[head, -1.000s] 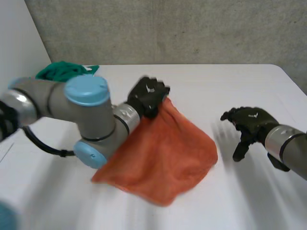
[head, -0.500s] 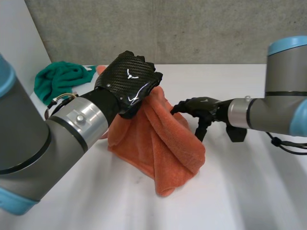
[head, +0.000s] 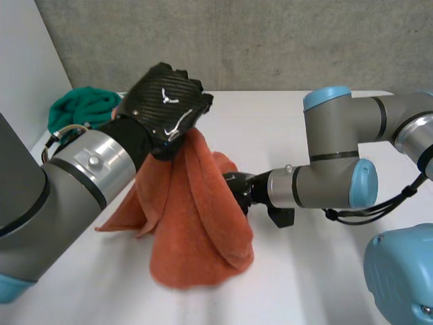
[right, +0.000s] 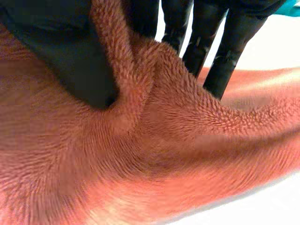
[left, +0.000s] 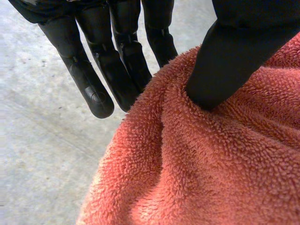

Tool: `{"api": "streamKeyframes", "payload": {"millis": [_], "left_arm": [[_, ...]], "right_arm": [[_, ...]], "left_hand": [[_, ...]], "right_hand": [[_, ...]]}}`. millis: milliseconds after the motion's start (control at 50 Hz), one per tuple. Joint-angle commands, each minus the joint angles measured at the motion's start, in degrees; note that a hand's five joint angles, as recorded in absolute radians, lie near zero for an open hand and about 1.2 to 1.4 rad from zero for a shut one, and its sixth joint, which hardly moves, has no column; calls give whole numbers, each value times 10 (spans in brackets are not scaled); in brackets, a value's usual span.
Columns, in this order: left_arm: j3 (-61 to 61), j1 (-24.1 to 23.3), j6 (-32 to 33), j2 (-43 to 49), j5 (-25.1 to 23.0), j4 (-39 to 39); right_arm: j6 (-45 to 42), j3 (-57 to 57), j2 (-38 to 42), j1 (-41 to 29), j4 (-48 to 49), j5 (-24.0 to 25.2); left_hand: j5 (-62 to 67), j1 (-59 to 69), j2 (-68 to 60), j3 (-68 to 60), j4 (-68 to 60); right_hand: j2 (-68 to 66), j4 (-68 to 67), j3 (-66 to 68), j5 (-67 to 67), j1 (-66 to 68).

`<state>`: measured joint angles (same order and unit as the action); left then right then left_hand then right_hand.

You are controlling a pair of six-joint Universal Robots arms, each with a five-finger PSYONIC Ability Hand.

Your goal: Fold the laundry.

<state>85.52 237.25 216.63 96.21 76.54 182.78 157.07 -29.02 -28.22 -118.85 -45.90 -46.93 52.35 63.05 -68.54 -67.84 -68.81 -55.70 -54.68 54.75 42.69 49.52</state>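
grey arms (head: 71, 179), light-blue caps (head: 326, 97), glossy black left hand (head: 166, 108) marked white.

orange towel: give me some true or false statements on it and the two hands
1. The left hand pinches the orange towel at its top. True.
2. The towel lies spread flat on the white table. False: it hangs in a peak from the left hand, with its lower part on the table.
3. The right hand is clear of the towel. False: its thumb and fingers pinch a fold at the towel's side.
4. A green cloth lies at the table's far left. True.
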Motion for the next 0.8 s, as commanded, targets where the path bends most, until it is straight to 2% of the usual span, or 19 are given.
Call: {"api": "streamKeyframes", "payload": {"millis": [20, 80, 100, 180, 240, 320, 340, 380, 520, 620, 700, 720, 760, 800], "left_arm": [[-54, 26, -8, 28, 4, 69], [-84, 45, -26, 46, 9, 124], [-90, 48, -32, 48, 9, 135], [-107, 64, -84, 55, 12, 197], [-101, 69, -115, 69, 13, 233], [-78, 69, -121, 93, 9, 247], [-68, 69, -121, 104, 9, 246], [-55, 68, -121, 114, 9, 246], [40, 56, -121, 149, 10, 210], [90, 23, -119, 157, 16, 143], [103, 9, -122, 151, 54, 51], [103, 8, -123, 149, 63, 36], [103, 8, -125, 145, 79, 12], [105, 6, -126, 125, 95, -14]], "right_arm": [[140, 174, 1, 9, 78, -153], [182, 199, -18, 20, 128, -216], [199, 194, -44, 33, 158, -254], [217, 142, -116, 55, 197, -306], [213, 83, -155, 59, 222, -313], [178, -47, -230, 64, 268, -316], [137, -120, -272, 64, 283, -316], [75, -195, -316, 63, 285, -317], [-138, -440, -376, 56, 283, -331], [-220, -535, -378, 53, 280, -361], [-243, -561, -376, 55, 276, -404], [-244, -561, -377, 56, 277, -410], [-244, -561, -377, 59, 276, -417], [-244, -561, -377, 58, 277, -418]], "left_hand": [[176, 170, -115, -122, -112], [176, 170, -115, -122, -112], [176, 170, -115, -122, -112], [176, 170, -115, -122, -112], [176, 170, -115, -122, -112], [176, 170, -115, -122, -112], [176, 170, -115, -122, -112], [176, 170, -115, -122, -112], [176, 170, -115, -122, -112], [176, 170, -115, -122, -112], [176, 170, -115, -122, -112], [176, 170, -115, -122, -112], [176, 170, -115, -122, -112], [13, 6, 49, 42, 52]], "right_hand": [[-243, -253, 252, 273, 305], [-243, -253, 252, 273, 305], [-243, -253, 252, 273, 305], [-243, -253, 252, 273, 305], [-243, -253, 252, 273, 305], [-243, -253, 252, 273, 305], [-243, -253, 252, 273, 305], [-243, -253, 252, 273, 305], [-243, -253, 252, 273, 305], [-243, -253, 252, 273, 305], [-222, -232, 231, 252, 284], [-193, -204, 203, 223, 255], [28, 18, -19, 2, 34], [180, 169, -170, -150, -118]]}}
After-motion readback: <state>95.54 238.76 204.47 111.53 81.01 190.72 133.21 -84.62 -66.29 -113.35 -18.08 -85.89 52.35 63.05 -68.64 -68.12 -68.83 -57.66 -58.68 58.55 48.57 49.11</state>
